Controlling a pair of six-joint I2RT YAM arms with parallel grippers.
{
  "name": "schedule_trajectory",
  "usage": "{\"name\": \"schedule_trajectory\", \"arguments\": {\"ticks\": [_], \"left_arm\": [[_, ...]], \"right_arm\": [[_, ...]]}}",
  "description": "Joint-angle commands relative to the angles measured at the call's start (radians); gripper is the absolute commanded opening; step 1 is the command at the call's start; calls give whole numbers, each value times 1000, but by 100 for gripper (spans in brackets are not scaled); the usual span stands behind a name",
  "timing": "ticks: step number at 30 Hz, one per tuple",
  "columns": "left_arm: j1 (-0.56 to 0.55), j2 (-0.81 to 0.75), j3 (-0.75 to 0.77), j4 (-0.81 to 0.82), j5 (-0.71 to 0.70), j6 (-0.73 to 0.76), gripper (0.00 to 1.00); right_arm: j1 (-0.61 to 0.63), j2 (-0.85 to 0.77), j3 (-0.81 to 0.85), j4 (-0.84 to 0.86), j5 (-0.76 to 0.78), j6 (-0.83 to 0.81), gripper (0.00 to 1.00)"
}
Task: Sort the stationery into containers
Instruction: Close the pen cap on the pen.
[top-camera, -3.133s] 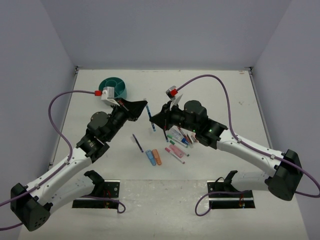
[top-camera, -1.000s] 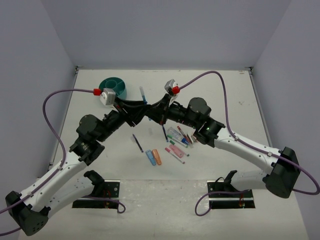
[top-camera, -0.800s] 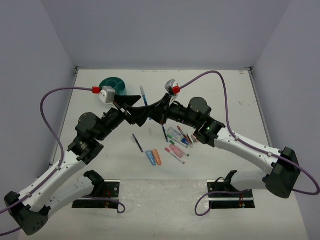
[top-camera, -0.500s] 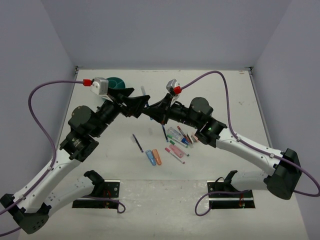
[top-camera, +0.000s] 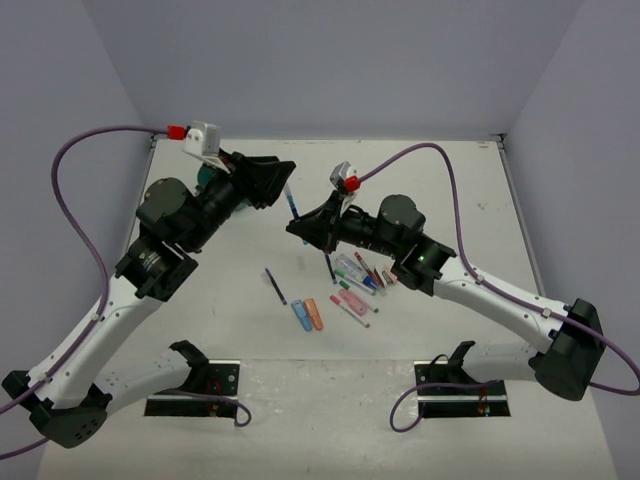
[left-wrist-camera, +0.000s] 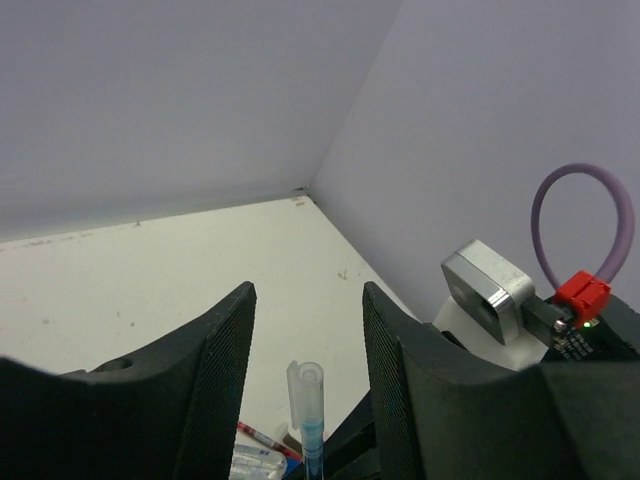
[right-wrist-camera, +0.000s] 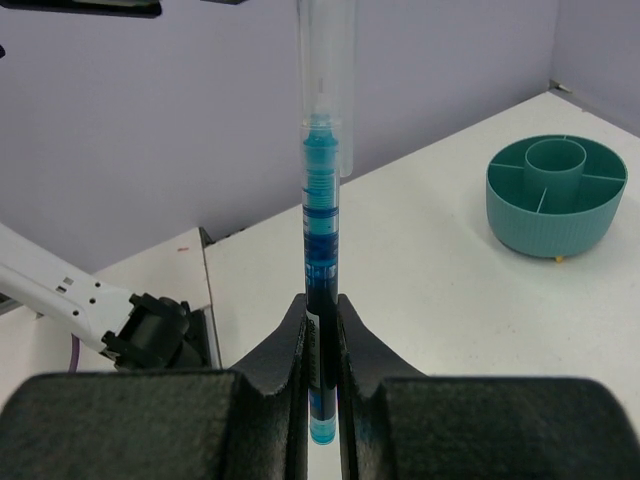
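Observation:
My right gripper (top-camera: 303, 229) (right-wrist-camera: 321, 312) is shut on a blue pen (top-camera: 292, 203) (right-wrist-camera: 320, 190) with a clear cap and holds it upright above the table. My left gripper (top-camera: 281, 181) (left-wrist-camera: 305, 330) is open, its jaws just short of the pen's capped end (left-wrist-camera: 306, 395) without touching it. The round teal tub (right-wrist-camera: 557, 195) with compartments stands empty at the back left; in the top view only a sliver of it (top-camera: 204, 179) shows behind the left arm. More stationery (top-camera: 357, 280) lies in a loose pile mid-table.
A dark-blue pen (top-camera: 275, 286) and blue (top-camera: 301, 316) and orange (top-camera: 315, 314) stubby pieces lie left of the pile. Another pen (top-camera: 330, 266) lies beneath the right gripper. Grey walls close the back and sides. Black arm mounts (top-camera: 195, 385) sit at the near edge.

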Motion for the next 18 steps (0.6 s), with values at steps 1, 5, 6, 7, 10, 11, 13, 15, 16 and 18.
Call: {"name": "schedule_trajectory", "arguments": {"ticks": [1,5,6,7,10,11,13,15,16,18], "left_arm": [[-2,41,48,-79,52,-8,45],[0,56,44,-89,48,-8,35],[0,56,42,-89,49,-8,31],[-1,56,39,-89,50,-8,31],[-2,57,32,-89,55,-8,26],[-2,58,29,-89,60,-8,25],[0,60,23,-86,70,-8,18],[-2,67,20,-86,83,-8,5],[-2,71,19,-89,91,-8,0],[0,81,16,-92,102,-13,0]], "right_arm": [[-2,-25,27,-5,10,-24,0],[-2,-23,32,-2,10,-20,0],[0,-24,33,-1,10,-18,0],[-1,-24,33,0,13,-18,0],[-3,-25,40,-7,23,-18,0],[-2,-26,45,-10,25,-18,0],[-3,-25,53,-14,27,-20,0],[-3,-25,67,-19,32,-16,0],[-3,-25,75,-22,37,-14,0],[-3,-23,97,-34,43,-10,0]]}}
